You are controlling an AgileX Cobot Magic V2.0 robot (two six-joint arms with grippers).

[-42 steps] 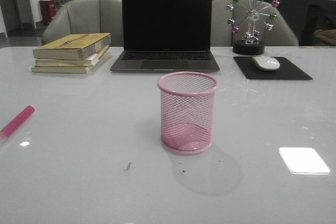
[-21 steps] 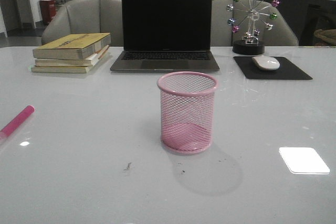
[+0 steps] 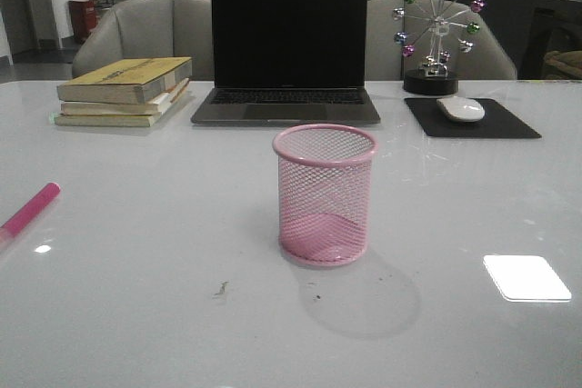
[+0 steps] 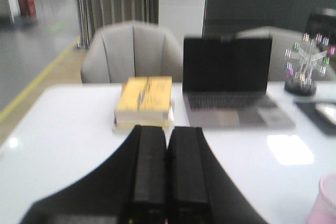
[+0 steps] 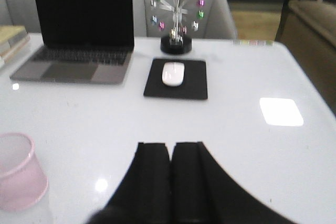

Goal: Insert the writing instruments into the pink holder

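1. Pink wire-mesh holder [image 3: 325, 195] stands upright at the centre of the front view on the white counter [image 3: 164, 252]; nothing is visible inside it.
2. One hot pink marker [image 3: 29, 210] lies flat at the left edge of the front view, well apart from the holder. No green marker shows in any view.
3. Left gripper [image 4: 167, 161]: fingers [image 4: 150, 166] pressed together, clenched on nothing, lower centre of the left wrist view. The holder rim appears at the lower right corner of that view.
4. Right gripper [image 5: 171, 177]: fingers [image 5: 187, 179] likewise clenched with nothing between them, lower centre of the right wrist view. The holder shows at the lower left.
5. Background, upper part of the front view: stacked books [image 3: 125, 90] at left, open laptop [image 3: 287, 52] at centre, mouse [image 3: 461, 108] on a black pad [image 3: 473, 121] at right, ferris-wheel ornament [image 3: 436, 32] behind it.
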